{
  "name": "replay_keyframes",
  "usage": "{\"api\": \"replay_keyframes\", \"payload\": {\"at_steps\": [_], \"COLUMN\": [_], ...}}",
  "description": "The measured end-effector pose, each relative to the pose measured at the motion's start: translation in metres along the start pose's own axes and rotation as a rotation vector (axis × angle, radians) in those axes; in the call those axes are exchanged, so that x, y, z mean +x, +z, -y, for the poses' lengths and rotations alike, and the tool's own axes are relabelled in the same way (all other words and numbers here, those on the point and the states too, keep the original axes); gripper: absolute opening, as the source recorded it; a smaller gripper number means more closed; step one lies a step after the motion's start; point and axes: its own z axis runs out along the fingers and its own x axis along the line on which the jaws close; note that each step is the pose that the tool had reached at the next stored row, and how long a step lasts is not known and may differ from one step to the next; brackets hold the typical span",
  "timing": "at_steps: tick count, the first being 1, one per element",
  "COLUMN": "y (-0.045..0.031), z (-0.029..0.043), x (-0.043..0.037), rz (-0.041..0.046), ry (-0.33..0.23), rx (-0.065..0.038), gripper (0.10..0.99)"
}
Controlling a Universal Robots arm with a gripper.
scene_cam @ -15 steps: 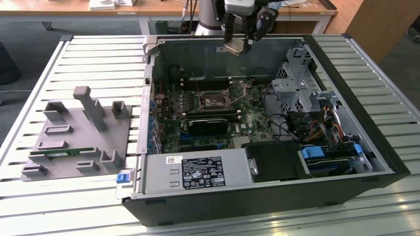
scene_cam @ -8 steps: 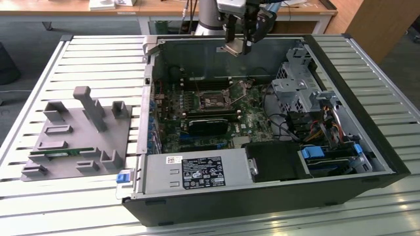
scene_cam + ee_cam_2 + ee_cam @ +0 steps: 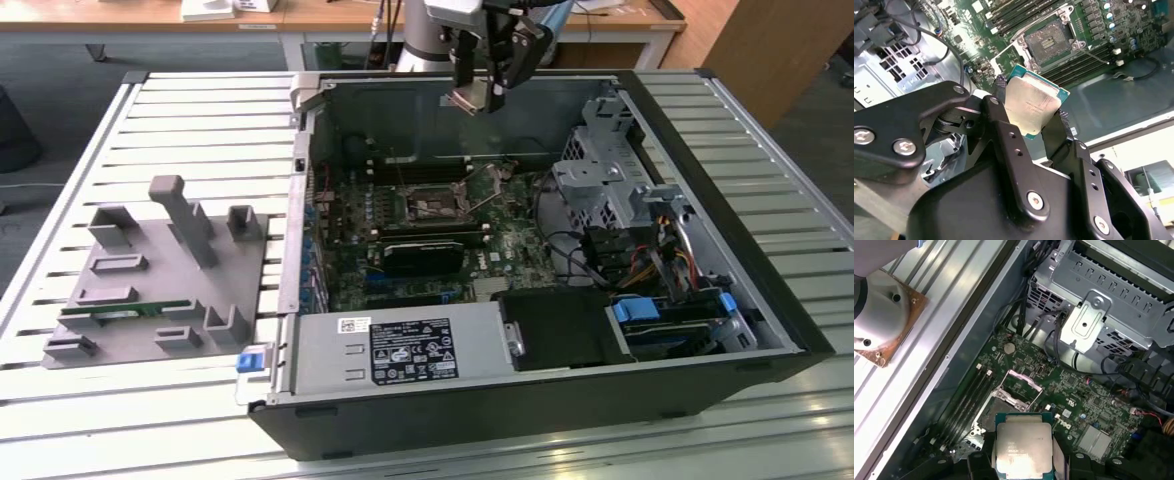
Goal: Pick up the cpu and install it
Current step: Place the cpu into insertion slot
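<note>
Overhead, gripper [image 3: 1030,122] clamped on cpu [image 3: 1035,97] by two opposite edges (silver top showing), held well above the open motherboard socket [image 3: 1051,42].

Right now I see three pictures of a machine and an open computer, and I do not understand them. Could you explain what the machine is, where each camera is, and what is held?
The machine is one robot arm with a two-fingered gripper. The exterior view comes from a camera off the arm: an open computer case lies on a slatted metal table, with a grey holder at that view's left. Both wrist views come from cameras riding on the arm. The gripper is shut on the cpu, a flat silver chip, held in the air over the case. On the green circuit board the socket is open and empty.
</note>
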Motion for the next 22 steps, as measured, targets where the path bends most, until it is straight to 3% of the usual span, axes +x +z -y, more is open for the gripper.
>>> {"api": "replay_keyframes", "payload": {"at_steps": [12,22], "y": [0.0001,0.0018], "z": [0.0066,0.0077], "x": [0.0037,0.0044], "rz": [0.0071,0.0191], "ry": [0.091,0.240], "rx": [-0.001,-0.002], "gripper": [0.537,0.537]}}
